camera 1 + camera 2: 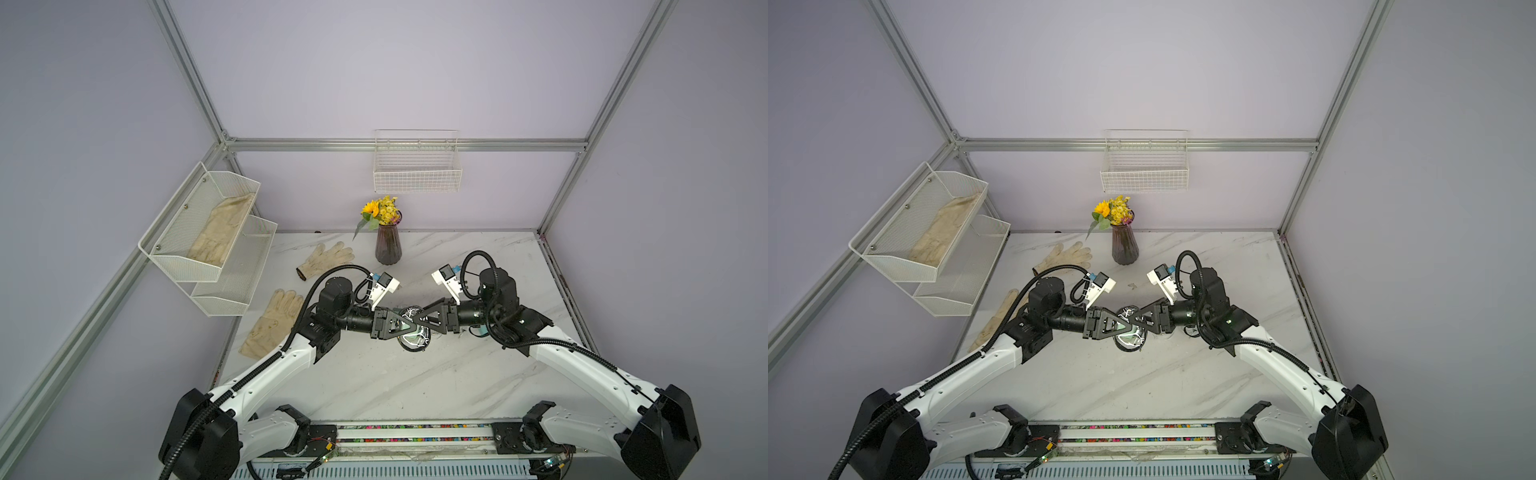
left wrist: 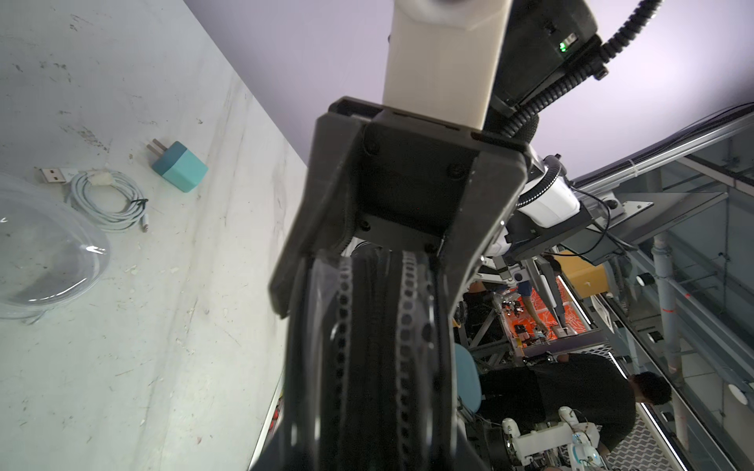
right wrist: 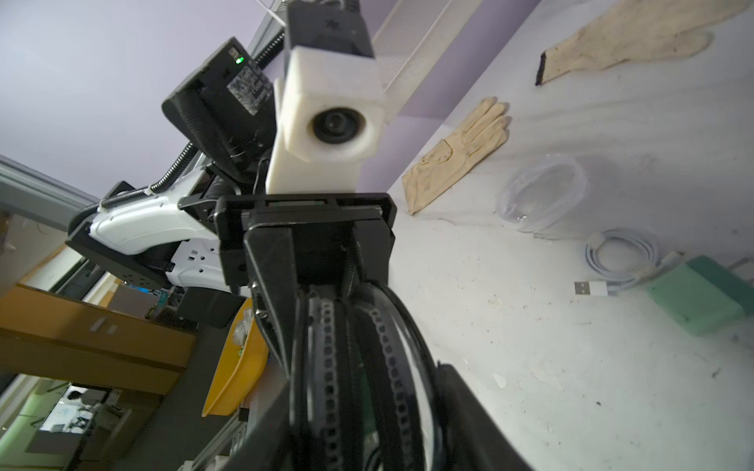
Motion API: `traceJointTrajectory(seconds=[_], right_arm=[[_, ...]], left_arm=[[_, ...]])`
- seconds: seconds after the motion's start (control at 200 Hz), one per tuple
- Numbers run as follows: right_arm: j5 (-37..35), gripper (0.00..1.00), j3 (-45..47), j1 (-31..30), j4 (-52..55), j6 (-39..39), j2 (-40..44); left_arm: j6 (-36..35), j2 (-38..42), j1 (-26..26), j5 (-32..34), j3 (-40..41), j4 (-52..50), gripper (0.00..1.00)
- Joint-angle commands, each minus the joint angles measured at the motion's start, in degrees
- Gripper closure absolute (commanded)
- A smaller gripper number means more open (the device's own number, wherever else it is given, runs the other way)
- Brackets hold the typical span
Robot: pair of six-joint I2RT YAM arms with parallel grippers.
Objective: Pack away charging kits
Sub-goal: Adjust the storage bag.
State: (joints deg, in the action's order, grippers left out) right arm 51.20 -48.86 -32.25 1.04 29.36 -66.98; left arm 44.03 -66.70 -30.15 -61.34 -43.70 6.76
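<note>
A black-rimmed oval transparent case [image 1: 415,343] [image 1: 1129,343], with white cable showing inside, hangs above the table's middle. My left gripper [image 1: 415,330] and right gripper [image 1: 409,320] meet there from opposite sides, the left shut on its rim, the right still closing on it. In the left wrist view the zip edge [image 2: 379,346] fills my left gripper [image 2: 379,407]. The right wrist view shows the same in my right gripper [image 3: 359,407]. On the table lie a teal plug adapter [image 2: 179,166], a coiled white cable [image 2: 108,200] and a clear case [image 3: 542,195].
Cream gloves lie at the table's left [image 1: 274,322] and back left [image 1: 326,259]; a third glove sits in the two-tier mesh shelf [image 1: 208,249] on the left wall. A vase of flowers [image 1: 387,247] stands at the back. A wire basket [image 1: 417,174] hangs on the back wall.
</note>
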Motion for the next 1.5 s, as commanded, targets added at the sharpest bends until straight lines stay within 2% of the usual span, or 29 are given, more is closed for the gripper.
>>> traceJointTrajectory(seconds=[0.0, 0.105, 0.255, 0.385, 0.44, 0.5, 0.525, 0.555, 0.62, 0.66, 0.705, 0.885, 1.035, 1.325, 1.495], right_arm=[[1.4, 0.68, 2.4, -0.1, -4.7, 3.9, 0.0], [1.6, 0.74, 3.7, -0.1, -6.1, 5.2, 0.0], [2.5, 0.91, 4.3, 0.2, -7.9, 7.6, 0.6], [3.0, 0.96, 6.2, 0.3, -13.6, 12.5, 1.4], [3.1, 0.98, 6.6, 0.3, -15.6, 14.3, 1.7], [2.2, 0.99, 6.9, 0.3, -17.5, 16.3, 2.3], [1.9, 0.99, 7.2, 0.3, -18.4, 17.0, 2.6], [1.4, 0.99, 7.5, 0.3, -19.3, 18.0, 3.0], [-0.5, 1.00, 8.2, 0.3, -21.0, 19.7, 4.1], [-1.6, 1.00, 8.7, 0.3, -22.4, 20.9, 4.7], [-3.2, 1.00, 9.2, 0.2, -23.4, 21.9, 5.2], [-6.8, 1.00, 12.5, 0.3, -33.4, 28.4, 4.8], [-11.3, 1.00, 14.0, 0.3, -37.7, 32.2, 4.8], [-16.0, 1.00, 15.5, 0.2, -42.8, 36.1, 4.2], [-18.2, 1.00, 16.6, 0.3, -43.9, 37.3, 3.5]], left_arm=[[1.3, 2.0, -0.3, -2.4, -2.2, 7.6, 0.89], [1.6, 2.0, -0.3, -2.7, -2.1, 8.6, 0.88], [1.4, 2.2, -0.3, -3.0, -1.6, 8.9, 0.88], [1.3, 2.4, 0.0, -2.2, -1.8, 7.7, 0.87], [1.4, 2.7, 0.2, -1.0, -1.8, 6.8, 0.79], [2.4, 3.4, 0.6, 0.6, -1.2, 6.8, 0.78], [3.3, 3.7, 0.6, 1.0, -0.7, 7.7, 0.74], [4.6, 4.0, 0.8, 2.0, 0.0, 9.1, 0.63], [7.8, 4.7, 0.7, 4.2, 1.8, 12.5, 0.47], [9.7, 5.1, 0.7, 5.9, 2.9, 14.6, 0.39], [11.7, 5.4, 0.6, 8.1, 4.2, 17.2, 0.36], [15.9, 5.3, -1.0, 16.9, 7.6, 23.4, 0.32], [18.5, 5.6, -3.5, 23.7, 10.3, 28.2, 0.30], [20.7, 2.7, -8.7, 28.3, 12.6, 33.6, 0.30], [23.4, 2.4, -9.0, 32.7, 15.0, 39.6, 0.36]])
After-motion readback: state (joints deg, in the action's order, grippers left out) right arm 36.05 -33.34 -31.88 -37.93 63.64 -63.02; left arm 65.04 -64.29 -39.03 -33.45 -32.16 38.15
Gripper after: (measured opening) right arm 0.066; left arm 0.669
